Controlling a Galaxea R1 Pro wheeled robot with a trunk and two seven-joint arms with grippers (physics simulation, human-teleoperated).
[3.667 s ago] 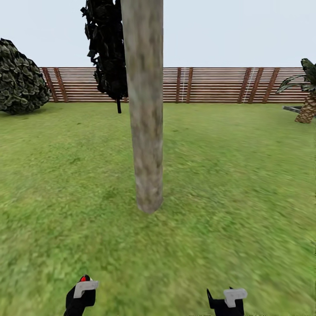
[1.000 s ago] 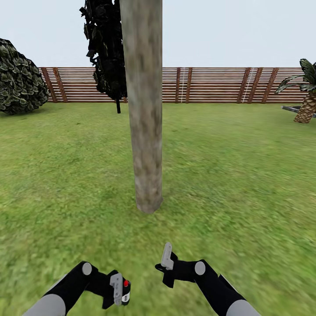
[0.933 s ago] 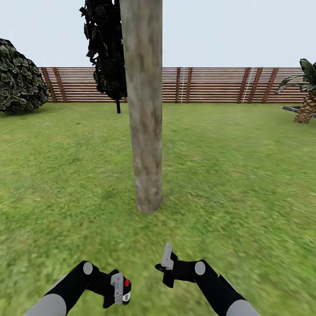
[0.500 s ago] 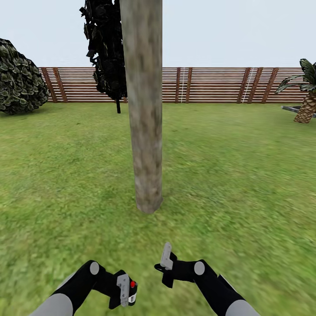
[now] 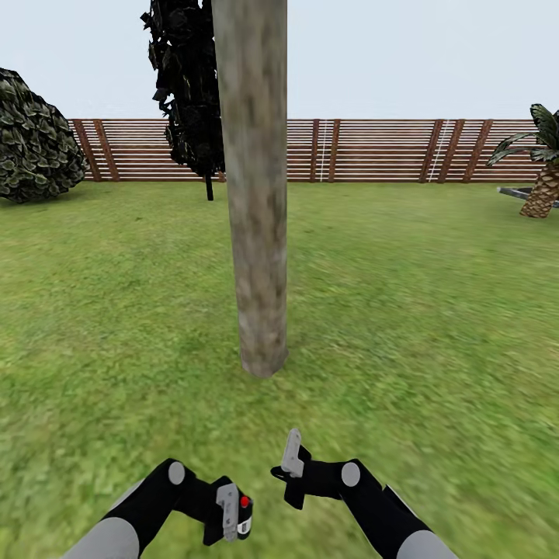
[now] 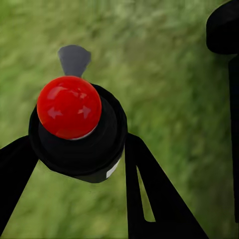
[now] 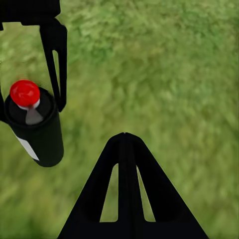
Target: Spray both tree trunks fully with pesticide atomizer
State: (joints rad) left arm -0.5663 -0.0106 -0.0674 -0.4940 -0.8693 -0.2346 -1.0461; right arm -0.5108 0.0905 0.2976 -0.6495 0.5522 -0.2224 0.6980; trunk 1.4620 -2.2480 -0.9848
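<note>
Atomizer in hand before the trunk

The left gripper (image 5: 230, 519) is clamping the red-capped atomizer (image 5: 243, 514); the right gripper (image 5: 289, 463), fingers pressed together, is hovering nearby, facing left.

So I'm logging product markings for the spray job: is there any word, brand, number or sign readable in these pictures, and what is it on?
No readable text anywhere.
White label patch on the black pesticide atomizer, held in the left end effector: no letters or numbers can be made out.
Its red cap: plain, no marking.
Tree trunk and fence: no signs.
</note>
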